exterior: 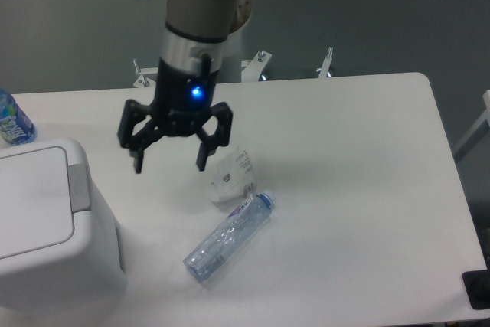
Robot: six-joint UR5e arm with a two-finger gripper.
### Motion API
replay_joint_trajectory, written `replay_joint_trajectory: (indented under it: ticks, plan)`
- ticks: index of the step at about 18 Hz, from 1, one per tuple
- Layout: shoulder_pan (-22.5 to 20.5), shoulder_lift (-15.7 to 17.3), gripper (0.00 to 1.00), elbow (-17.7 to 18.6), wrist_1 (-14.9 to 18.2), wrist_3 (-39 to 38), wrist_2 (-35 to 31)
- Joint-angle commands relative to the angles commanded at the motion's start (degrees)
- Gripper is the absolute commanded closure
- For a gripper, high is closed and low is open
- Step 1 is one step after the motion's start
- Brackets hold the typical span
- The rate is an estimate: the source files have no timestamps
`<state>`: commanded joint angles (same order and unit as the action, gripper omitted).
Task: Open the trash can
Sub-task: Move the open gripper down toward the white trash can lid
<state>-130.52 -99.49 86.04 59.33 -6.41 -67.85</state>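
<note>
White bin (pixel 46 227) sits at the worktop's (pixel 360 189) near-left corner, lid shut (grey tab (pixel 78 187) facing right). Its tab lies down-left of the pincer (pixel 170 163), which hovers spread and empty.

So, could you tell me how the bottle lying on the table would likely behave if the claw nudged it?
The bottle lies on its side and looks round, so it would probably roll. It appears clear and empty, so likely light and easily shoved. Its thin plastic may dent under a squeeze.
</note>
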Motion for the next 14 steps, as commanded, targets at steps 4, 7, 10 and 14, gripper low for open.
replay_joint_trajectory:
  ticks: [4,7,10,14]
  plan:
    - [1.32,-0.70,0.00,0.00,-0.09,0.00,0.00]
    - [2.11,-0.88,0.00,0.09,-0.18,0.09,-0.09]
    - [2.73,-0.97,0.00,0.17,-0.53,0.09,-0.09]
    - [3.25,-1.32,0.00,0.18,-0.53,0.09,-0.09]
